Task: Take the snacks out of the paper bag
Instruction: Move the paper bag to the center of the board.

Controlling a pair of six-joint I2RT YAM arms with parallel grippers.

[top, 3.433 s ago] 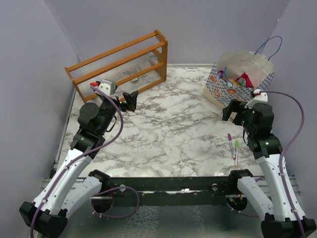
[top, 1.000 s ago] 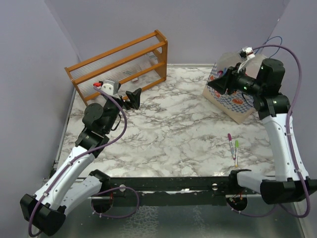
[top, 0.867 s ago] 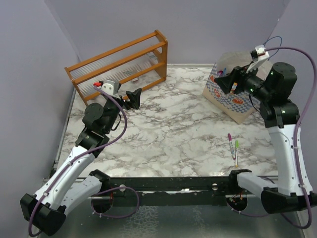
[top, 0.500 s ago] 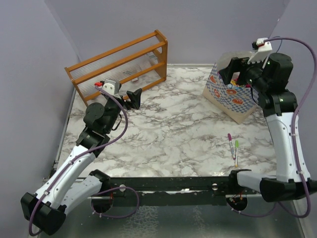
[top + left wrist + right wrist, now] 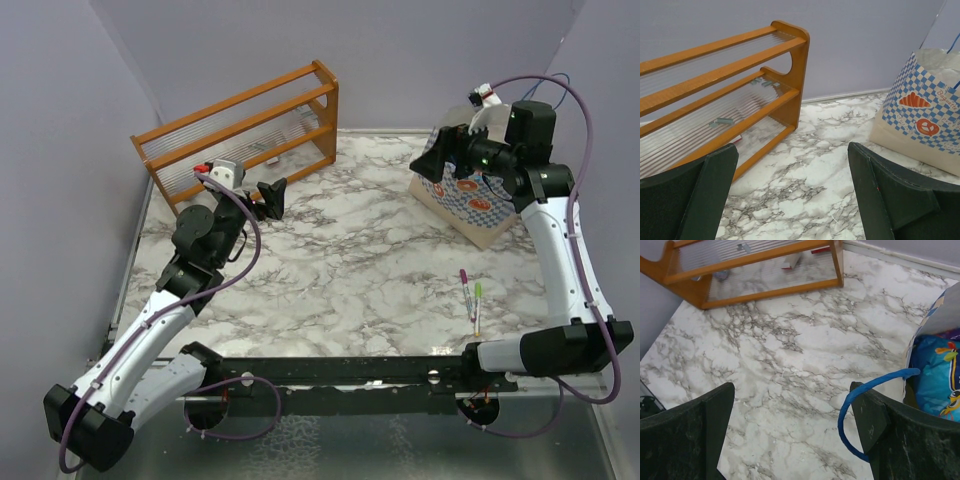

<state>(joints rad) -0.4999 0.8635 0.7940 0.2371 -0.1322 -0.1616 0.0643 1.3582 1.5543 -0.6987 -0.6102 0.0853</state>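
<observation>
Snacks: none shows outside the paper bag [image 5: 482,208]. A blue packet [image 5: 939,371] is visible inside the bag's mouth, with a strip of purple just above it; the rest of the contents are hidden. Judgement: the task is at its start, nothing is removed, and every packet is left to do.

Right gripper [image 5: 437,158]: held over the bag's left rim, jaws spread wide, holding nothing.

Left gripper [image 5: 270,195]: well apart from the bag, to its left, jaws likewise wide and empty.

Obstructions: a blue cord handle [image 5: 866,392] loops out from the bag's rim and around the right gripper's right-hand finger. Judgement: it could snag on a reach into the bag, and the light bag may shift or tip if the handle is caught.

Other items: a wooden rack [image 5: 240,125] stands well left of the bag at the far wall. Two marker pens [image 5: 471,296] lie on the marble near the bag's front side. Neither blocks the bag's mouth.
</observation>
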